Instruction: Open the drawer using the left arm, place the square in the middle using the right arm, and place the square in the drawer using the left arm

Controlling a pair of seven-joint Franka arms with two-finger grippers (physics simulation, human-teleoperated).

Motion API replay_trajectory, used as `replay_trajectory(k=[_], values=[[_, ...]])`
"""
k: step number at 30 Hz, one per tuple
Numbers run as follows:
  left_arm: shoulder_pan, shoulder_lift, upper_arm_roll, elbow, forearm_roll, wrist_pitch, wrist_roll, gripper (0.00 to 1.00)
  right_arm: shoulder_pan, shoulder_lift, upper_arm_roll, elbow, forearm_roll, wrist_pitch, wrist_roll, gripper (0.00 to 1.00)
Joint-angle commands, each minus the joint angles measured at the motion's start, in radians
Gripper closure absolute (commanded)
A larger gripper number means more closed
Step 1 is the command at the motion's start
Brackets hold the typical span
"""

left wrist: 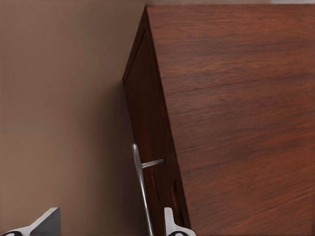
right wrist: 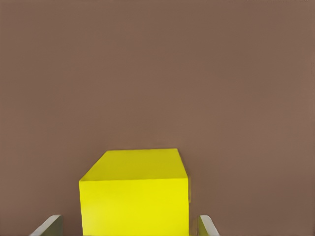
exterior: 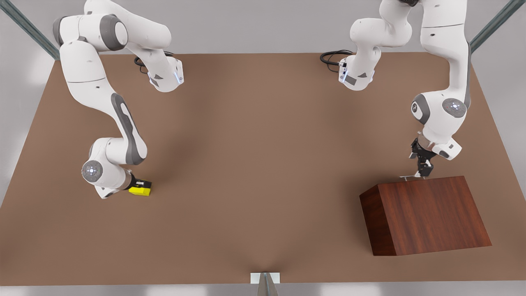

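1. Left gripper (exterior: 423,170): at the right of the front view, just above the cabinet's (exterior: 427,213) upper edge. In the left wrist view its fingertips (left wrist: 172,223) stand apart on either side of the silver bar handle (left wrist: 140,187); whether they touch the handle cannot be told.
2. Drawer (left wrist: 147,123): its dark front lies flush with the cabinet's face, so it is shut. The cabinet sits in the lower right of the front view.
3. Right gripper (exterior: 141,186): at the lower left of the front view, low over the table (exterior: 263,164). In the right wrist view its fingers (right wrist: 206,227) flank the square (right wrist: 134,194) with a small gap on each side, so they are open and not clamped.
4. Square (exterior: 140,190): rests on the tabletop between the right gripper's fingers, well apart from the cabinet.
5. Middle (exterior: 263,185): bare brown tabletop between the two grippers.
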Motion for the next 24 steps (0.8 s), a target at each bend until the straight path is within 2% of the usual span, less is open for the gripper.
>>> replay_trajectory(k=[1, 12, 16, 20, 24], values=[[-0.001, 0.003, 0.000, 0.000, 0.002, 0.002, 0.000, 0.00, 0.000, 0.000, 0.000, 0.000, 0.000, 0.002, 0.000, 0.00], [0.002, 0.043, 0.002, -0.008, 0.000, 0.023, 0.000, 0.00, 0.003, 0.044, -0.003, -0.016, 0.009, 0.046, 0.004, 0.01], [0.002, 0.044, 0.002, -0.008, 0.000, 0.020, 0.000, 0.00, -0.003, 0.046, -0.003, -0.003, 0.003, 0.054, 0.003, 0.17], [0.002, 0.034, 0.002, -0.032, 0.000, 0.012, 0.002, 0.00, -0.001, 0.057, -0.003, -0.006, 0.003, 0.075, 0.003, 0.25], [0.002, 0.032, 0.020, -0.037, 0.000, 0.011, 0.003, 0.00, -0.003, 0.066, -0.005, -0.005, 0.002, 0.085, 0.003, 0.28]])
